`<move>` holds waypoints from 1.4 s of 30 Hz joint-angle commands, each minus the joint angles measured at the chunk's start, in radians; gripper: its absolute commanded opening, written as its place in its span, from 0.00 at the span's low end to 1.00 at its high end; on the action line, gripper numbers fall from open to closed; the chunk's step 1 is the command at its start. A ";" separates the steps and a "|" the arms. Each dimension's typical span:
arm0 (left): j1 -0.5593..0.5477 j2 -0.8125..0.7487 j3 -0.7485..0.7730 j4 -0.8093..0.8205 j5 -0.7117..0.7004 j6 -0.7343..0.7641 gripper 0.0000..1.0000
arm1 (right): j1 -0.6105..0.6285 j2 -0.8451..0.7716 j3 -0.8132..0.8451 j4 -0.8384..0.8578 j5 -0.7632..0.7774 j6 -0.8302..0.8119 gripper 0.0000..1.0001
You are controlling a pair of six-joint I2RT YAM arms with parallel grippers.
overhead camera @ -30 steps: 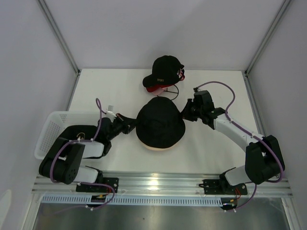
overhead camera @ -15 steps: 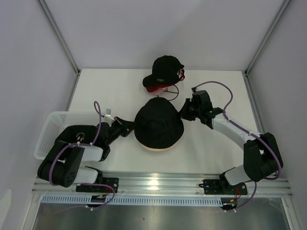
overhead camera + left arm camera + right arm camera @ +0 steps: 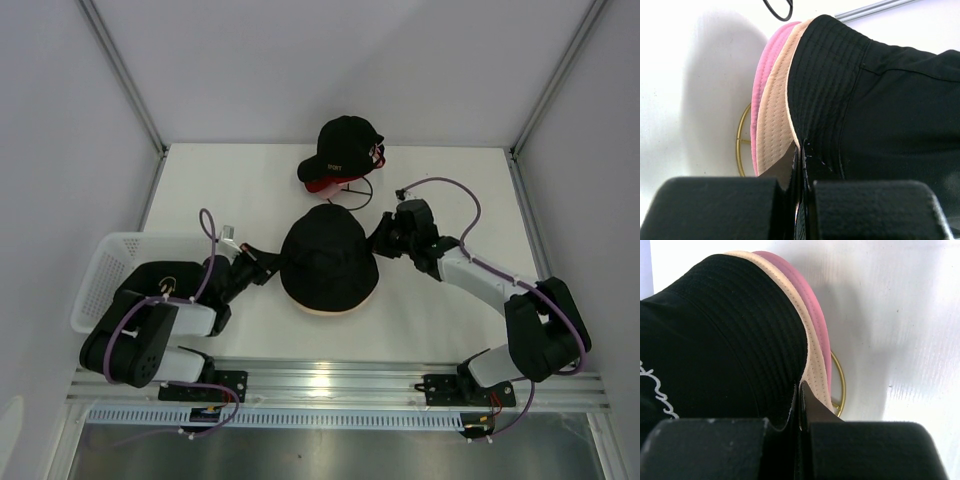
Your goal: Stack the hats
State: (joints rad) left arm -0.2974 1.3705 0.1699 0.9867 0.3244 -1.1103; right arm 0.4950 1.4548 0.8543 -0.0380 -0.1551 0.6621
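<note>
While the soft black fabric bucket hat [image 3: 328, 262] sits crown-up in the middle of the white table [image 3: 250, 190], it covers two other hats. The top view shows only a thin beige rim at its near edge. The wrist views show the layers: directly under the black brim lies the wide beige fabric hat [image 3: 774, 120], and under that the pink fabric bucket hat [image 3: 764, 65], whose brim edge peeks out lowest. The left gripper [image 3: 801, 162] meets the stack from the left side, its jaws pressed together on the edge of the black brim. The beige brim runs into the same pinch, though I cannot tell whether it is truly caught. The right gripper [image 3: 799, 397] mirrors this on the right side of the stack, its fingers closed tight on the black brim where it meets the beige one. White stitched lettering shows on the black crown in the right wrist view. A thin gold wire hoop [image 3: 841, 385] lies on the table beneath the pink brim, showing from either side. Farther back, close behind the stack, a black baseball cap stacked on a red cap rests near the rear edge. A thin black wire loop [image 3: 357, 190] lies between the caps and the stack. A white plastic mesh basket [image 3: 100, 270] stands at the table's left edge beside the left arm.
</note>
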 commanded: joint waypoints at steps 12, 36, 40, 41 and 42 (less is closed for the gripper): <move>-0.002 -0.287 0.091 -0.593 -0.086 0.265 0.32 | 0.027 -0.051 0.057 -0.221 0.132 -0.091 0.12; 0.205 -0.559 0.735 -1.863 -0.847 0.262 1.00 | -0.294 -0.321 0.306 -0.473 0.169 -0.294 1.00; 0.389 -0.582 0.688 -1.889 -0.871 0.265 1.00 | -0.296 -0.363 0.207 -0.337 0.054 -0.283 0.99; 0.424 -0.579 0.678 -1.887 -0.863 0.264 1.00 | -0.294 -0.358 0.203 -0.321 0.046 -0.283 0.99; 0.466 -0.565 0.674 -1.878 -0.851 0.271 1.00 | -0.296 -0.347 0.207 -0.307 0.037 -0.289 0.99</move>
State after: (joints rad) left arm 0.0734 0.7982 0.8597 -0.8036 -0.4839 -0.8200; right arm 0.1993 1.0969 1.0763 -0.4553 -0.0349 0.3882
